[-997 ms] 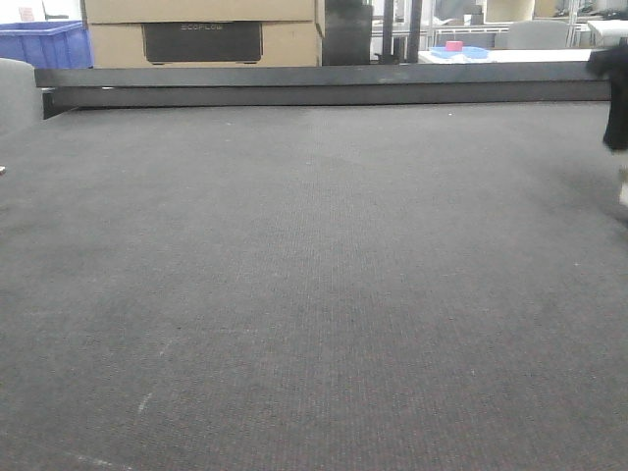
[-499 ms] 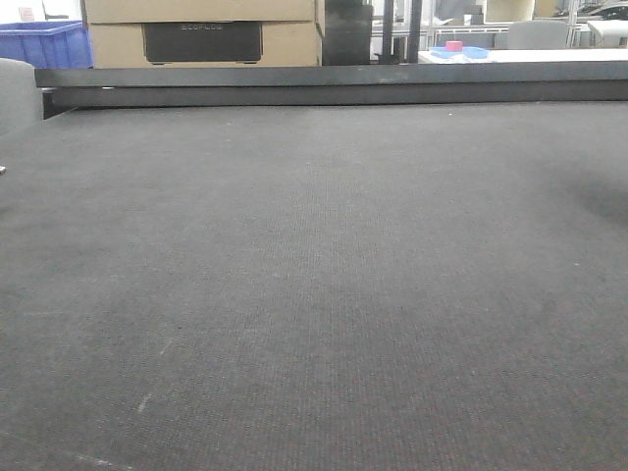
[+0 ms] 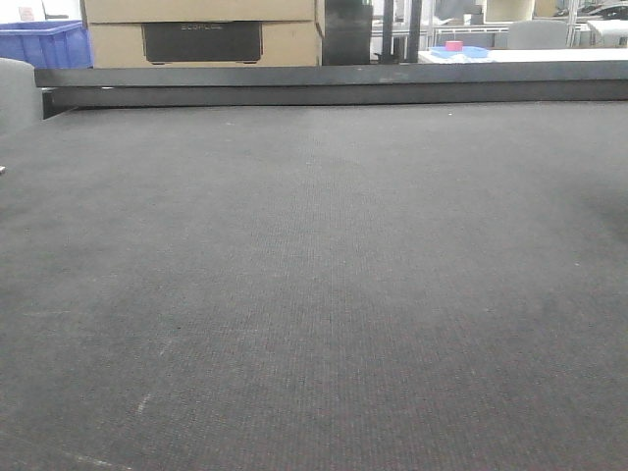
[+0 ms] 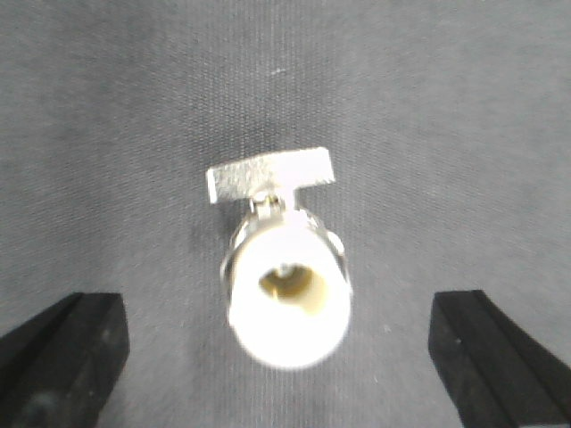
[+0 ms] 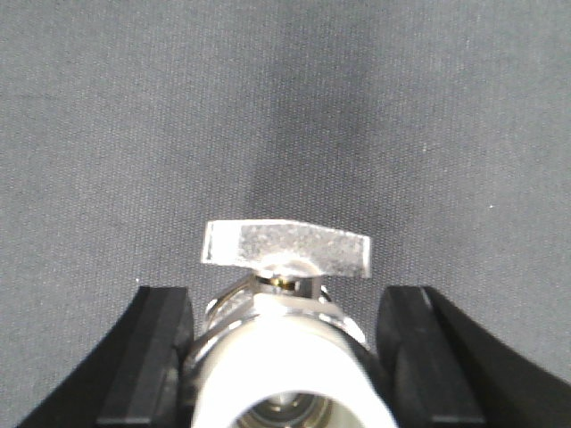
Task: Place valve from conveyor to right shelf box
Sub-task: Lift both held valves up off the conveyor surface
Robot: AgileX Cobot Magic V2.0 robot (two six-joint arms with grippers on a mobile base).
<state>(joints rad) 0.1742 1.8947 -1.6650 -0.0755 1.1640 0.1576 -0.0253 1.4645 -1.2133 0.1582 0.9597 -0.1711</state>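
A valve (image 5: 284, 334) sits squarely between the black fingers (image 5: 152, 366) of the right gripper (image 5: 285, 303). Its white end is turned back toward the wrist, and its flat silvery handle (image 5: 284, 248) lies crosswise just ahead of the fingertips. The jaws stand narrow, pressed up against the fitting's flanks on both sides. Whether the valve rests on the belt or hangs above it cannot be told from this view. Beneath and beyond the gripper stretches the dark grey weave of the conveyor (image 5: 285, 107).

A second valve (image 4: 284, 276) lies on the same belt under the left gripper (image 4: 278, 308), centred in the gap. Its white mouth faces the wrist and its handle lies across its far end. Here the jaws are spread wide, the fingers (image 4: 67, 357) each well apart from the fitting, with belt showing on either side.

The front-facing view shows the conveyor's broad surface running back to a black rail (image 3: 324, 86), behind which stand cardboard boxes (image 3: 201, 34) and a blue bin (image 3: 44, 44).
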